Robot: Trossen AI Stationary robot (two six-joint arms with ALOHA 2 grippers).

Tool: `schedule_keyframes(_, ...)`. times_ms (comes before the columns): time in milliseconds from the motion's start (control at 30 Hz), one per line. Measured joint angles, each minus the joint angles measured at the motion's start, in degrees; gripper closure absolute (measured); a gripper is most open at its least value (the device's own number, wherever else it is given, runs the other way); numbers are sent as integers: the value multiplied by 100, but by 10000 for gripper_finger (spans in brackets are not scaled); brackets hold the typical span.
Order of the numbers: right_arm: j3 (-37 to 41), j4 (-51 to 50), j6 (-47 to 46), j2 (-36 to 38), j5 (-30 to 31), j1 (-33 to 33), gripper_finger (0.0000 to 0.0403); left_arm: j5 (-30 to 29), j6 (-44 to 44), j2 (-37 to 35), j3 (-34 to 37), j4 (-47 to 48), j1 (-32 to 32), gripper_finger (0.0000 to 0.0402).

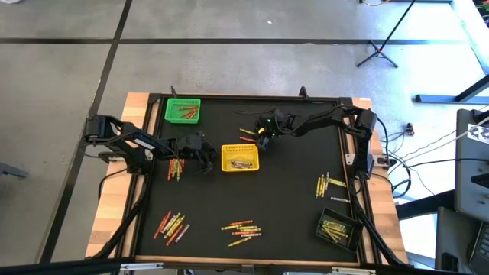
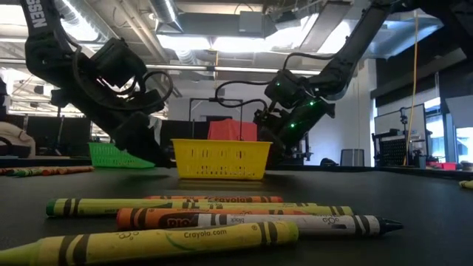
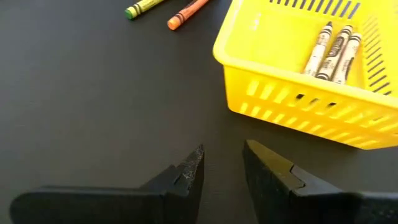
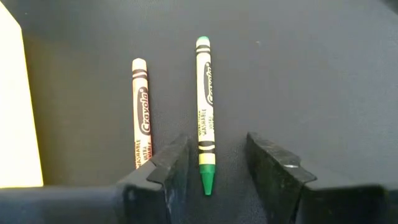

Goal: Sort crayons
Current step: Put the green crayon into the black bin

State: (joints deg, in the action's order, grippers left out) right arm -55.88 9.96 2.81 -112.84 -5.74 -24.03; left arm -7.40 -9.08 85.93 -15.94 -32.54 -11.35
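On the black mat just behind the yellow basket [image 1: 240, 157], a green crayon [image 4: 206, 112] lies between the spread fingers of the right gripper [image 4: 214, 165], untouched, a red crayon [image 4: 142, 112] alongside. Left gripper [image 3: 222, 169] hovers spread beside the basket, holding nothing.

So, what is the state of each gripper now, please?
Left gripper: open, empty, beside the yellow mesh basket.
Right gripper: open, straddling a green wax crayon, not gripping.
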Motion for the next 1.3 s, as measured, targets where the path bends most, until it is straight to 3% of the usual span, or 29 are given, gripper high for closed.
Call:
schedule_keyframes(433, 11, -22, 329, -15, -18, 0, 391, -58, 53, -92, 0, 52, 87, 304)
schedule_keyframes(667, 26, -106, 474, 122, 105, 7, 371, -44, 213, -771, -2, 215, 278, 304)
schedule_keyframes(1033, 41, -1253, 507, 1398, 186, 89, 382, -92, 506, -2144, -24, 571, 286, 303)
schedule_keyframes(1300, 39, -1393, 621, 2133, 264, 869, 383, -107, 669, -2391, -221, 565, 173, 248)
